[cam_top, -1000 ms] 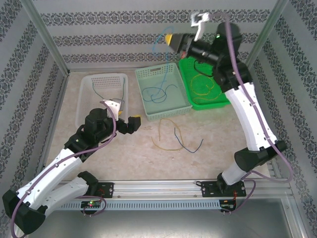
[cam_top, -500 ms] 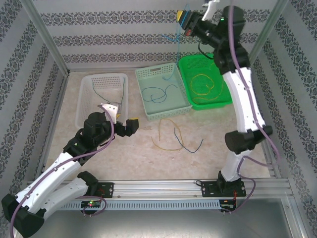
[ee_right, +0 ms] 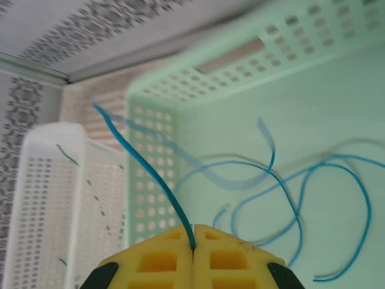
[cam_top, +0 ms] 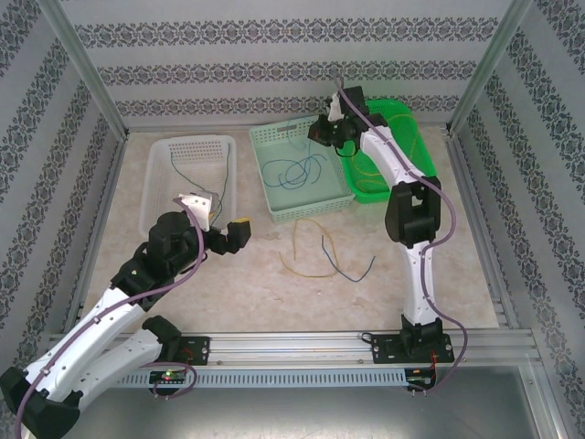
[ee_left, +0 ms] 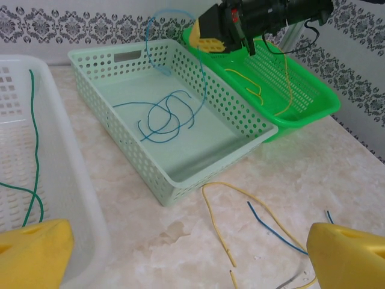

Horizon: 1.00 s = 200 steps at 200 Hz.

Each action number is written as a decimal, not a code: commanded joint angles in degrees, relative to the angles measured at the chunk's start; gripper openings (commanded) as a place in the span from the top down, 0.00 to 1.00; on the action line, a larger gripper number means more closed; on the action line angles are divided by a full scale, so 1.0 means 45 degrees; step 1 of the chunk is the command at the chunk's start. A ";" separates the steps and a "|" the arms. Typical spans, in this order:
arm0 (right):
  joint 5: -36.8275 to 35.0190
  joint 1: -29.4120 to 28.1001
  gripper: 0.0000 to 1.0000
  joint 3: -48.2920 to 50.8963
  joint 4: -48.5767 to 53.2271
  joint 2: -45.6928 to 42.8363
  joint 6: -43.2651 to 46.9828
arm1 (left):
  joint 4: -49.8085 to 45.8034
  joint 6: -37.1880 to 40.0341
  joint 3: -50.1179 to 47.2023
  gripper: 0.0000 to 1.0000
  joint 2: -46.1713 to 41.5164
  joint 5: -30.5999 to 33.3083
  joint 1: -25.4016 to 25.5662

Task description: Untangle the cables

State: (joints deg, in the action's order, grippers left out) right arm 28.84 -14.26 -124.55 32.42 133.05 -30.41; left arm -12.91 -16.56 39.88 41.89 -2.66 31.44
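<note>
Now a blue cable comes down to join its own colour.
The right gripper (cam_top: 329,129) is clenched on one blue cable (ee_right: 157,179), which arches up from between its yellow pads (ee_right: 150,260) and falls into the mint-green basket (cam_top: 311,210), where more blue cable (cam_top: 297,172) lies coiled. It looks like sorting by colour: yellow strands (ee_left: 248,80) sit in the bright green basket (ee_left: 307,120) beside it, and a dark green cable (cam_top: 183,174) in the white basket (cam_top: 151,197). A second ago this arm was raised high against the back wall with the strand dangling; it has since dropped low over the basket's far end. The left gripper (cam_top: 228,221) waits spread wide and empty near the white basket, barely shifted. A yellow cable (cam_top: 306,247) and a second blue one (cam_top: 352,270) lie crossed on the worktop (cam_top: 439,265).
</note>
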 commanded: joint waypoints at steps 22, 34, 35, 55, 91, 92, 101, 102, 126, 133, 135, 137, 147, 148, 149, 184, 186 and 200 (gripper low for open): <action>-0.1251 -0.0259 0.59 -0.0537 0.1857 0.0671 0.1114 | -0.0102 0.0048 -0.0013 0.00 0.0346 0.0141 0.0056; -0.1219 -0.0269 0.53 -0.0644 0.1903 0.0633 0.1408 | -0.0102 -0.0003 0.0022 0.00 0.0437 0.0112 0.0045; -0.1216 -0.0279 0.52 -0.0663 0.1909 0.0631 0.1437 | -0.0101 -0.0017 0.0014 0.00 0.0437 0.0107 0.0045; -0.1488 -0.0327 0.35 -0.1111 0.2258 0.0286 0.1993 | -0.0135 -0.0153 0.0006 0.00 0.0559 0.0104 0.0044; -0.1272 -0.0365 0.31 -0.0557 0.2077 -0.1714 0.2397 | -0.0275 -0.0276 0.0079 0.00 0.0991 -0.0308 0.0057; -0.1282 -0.0365 0.31 -0.0469 0.2064 -0.1783 0.2397 | -0.0276 -0.0281 0.0071 0.00 0.1017 -0.0328 0.0051; -0.1275 -0.0404 0.30 0.0035 0.1928 -0.2424 0.2485 | -0.0279 -0.0475 0.0037 0.00 0.1245 -0.0519 0.0062; -0.1274 -0.0414 0.30 0.0097 0.1922 -0.2480 0.2503 | -0.0278 -0.0497 0.0031 0.00 0.1281 -0.0550 0.0063; -0.0838 -0.0432 0.30 0.1817 0.1498 -0.4124 0.2559 | 0.0286 -0.1688 -0.0463 0.00 0.2023 -0.1467 0.0217; -0.0760 -0.0445 0.30 0.2368 0.1405 -0.4595 0.2640 | 0.0514 -0.2124 -0.0665 0.00 0.2265 -0.1569 0.0355; -0.0763 -0.0444 0.30 0.2527 0.1373 -0.4706 0.2677 | 0.0580 -0.2274 -0.0714 0.00 0.2325 -0.1566 0.0410; -0.0749 -0.0444 0.30 0.2719 0.1331 -0.4846 0.2696 | 0.0631 -0.2389 -0.0755 0.00 0.2384 -0.1560 0.0448; -0.0890 -0.0461 0.30 0.3718 0.0995 -0.5531 0.2783 | 0.0990 -0.3016 -0.1054 0.00 0.2676 -0.1505 0.0769; -0.0896 -0.0472 0.30 0.3813 0.0967 -0.5616 0.2788 | 0.1030 -0.3047 -0.1081 0.00 0.2699 -0.1493 0.0797; -0.0908 -0.0477 0.30 0.3939 0.0933 -0.5697 0.2801 | 0.1070 -0.3122 -0.1104 0.00 0.2730 -0.1477 0.0841; -0.1426 -0.0396 0.30 0.7392 -0.0431 -0.7996 0.2806 | 0.2596 -0.4860 -0.1905 0.00 0.3882 -0.1229 0.1954; -0.1472 -0.0403 0.30 0.7543 -0.0502 -0.8110 0.2797 | 0.2688 -0.4940 -0.1927 0.00 0.3950 -0.1227 0.1996; -0.1539 -0.0351 0.30 0.8678 -0.0991 -0.8900 0.2685 | 0.3202 -0.5326 -0.2015 0.00 0.4463 -0.1170 0.2267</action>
State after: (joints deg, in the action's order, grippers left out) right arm 23.38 -16.01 -93.08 32.36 97.17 -18.87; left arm -6.31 -33.56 31.57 59.57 -7.77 39.62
